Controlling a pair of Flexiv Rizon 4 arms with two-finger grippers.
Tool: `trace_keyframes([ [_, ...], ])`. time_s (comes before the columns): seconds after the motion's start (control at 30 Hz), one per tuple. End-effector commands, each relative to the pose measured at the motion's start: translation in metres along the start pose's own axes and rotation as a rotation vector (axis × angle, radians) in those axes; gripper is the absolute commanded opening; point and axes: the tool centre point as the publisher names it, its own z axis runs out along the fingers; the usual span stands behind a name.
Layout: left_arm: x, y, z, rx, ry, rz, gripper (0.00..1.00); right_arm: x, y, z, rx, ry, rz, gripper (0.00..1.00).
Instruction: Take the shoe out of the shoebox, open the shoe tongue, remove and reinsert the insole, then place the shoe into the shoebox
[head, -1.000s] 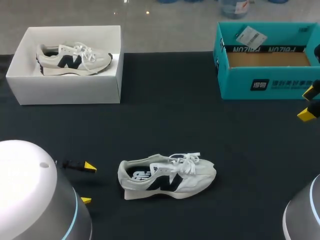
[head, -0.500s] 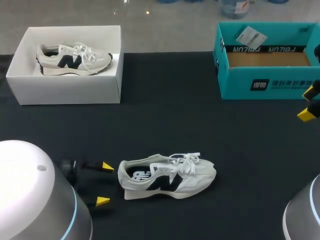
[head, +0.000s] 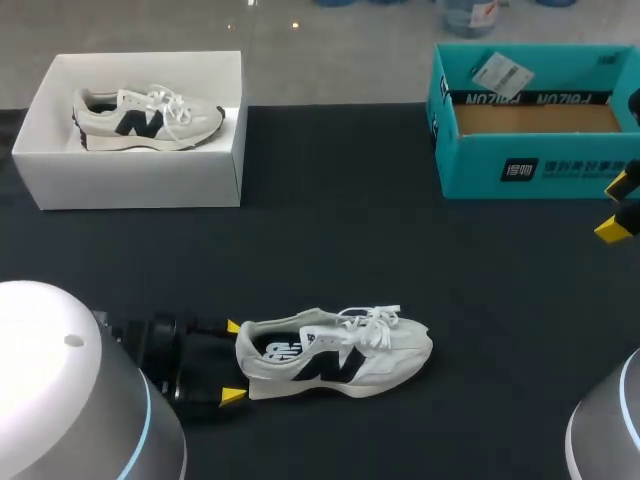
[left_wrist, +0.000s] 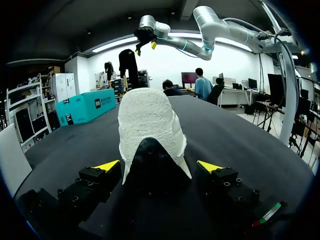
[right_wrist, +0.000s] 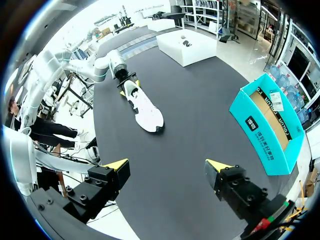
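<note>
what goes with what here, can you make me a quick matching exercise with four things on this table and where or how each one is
Things:
1. loose shoe
2. white shoebox
3. teal box
4. left gripper

Places or states:
a. open, fingers either side of a heel
b. holds a second shoe
c. upright on the black table, outside both boxes
d. at the table's far right corner

Pairs: 1-c, 2-b, 3-d, 4-a
</note>
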Motion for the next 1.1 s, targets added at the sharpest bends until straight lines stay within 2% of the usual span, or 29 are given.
trace_keyframes([
  [0.03,-0.004,0.004,0.011,-0.005,-0.018,-0.004,0.66,-0.001,0.0,0.001,0.003,0.001,0.001,1.0],
  [0.07,-0.005,0.004,0.013,-0.006,-0.017,-0.006,0.33,-0.001,0.0,0.001,0.003,0.001,0.001,1.0],
  [0.1,-0.006,0.004,0.014,-0.008,-0.016,-0.008,0.2,-0.001,0.0,0.001,0.003,0.001,0.001,1.0],
  [0.13,-0.006,0.004,0.014,-0.008,-0.016,-0.008,0.16,-0.001,0.0,0.001,0.003,0.001,0.001,1.0],
  [0.2,-0.009,0.004,0.016,-0.011,-0.017,-0.007,0.0,-0.001,0.0,0.001,0.003,0.001,0.001,1.0],
  [0.67,-0.025,0.0,0.026,-0.027,-0.015,0.04,0.01,-0.001,0.0,0.001,0.003,0.001,0.001,1.0],
  [1.07,-0.032,0.006,0.031,-0.046,-0.011,0.052,0.0,-0.001,0.0,0.001,0.003,0.001,0.001,1.0],
  [1.1,-0.032,0.006,0.03,-0.046,-0.01,0.053,0.25,-0.001,0.0,0.001,0.003,0.001,0.001,1.0],
])
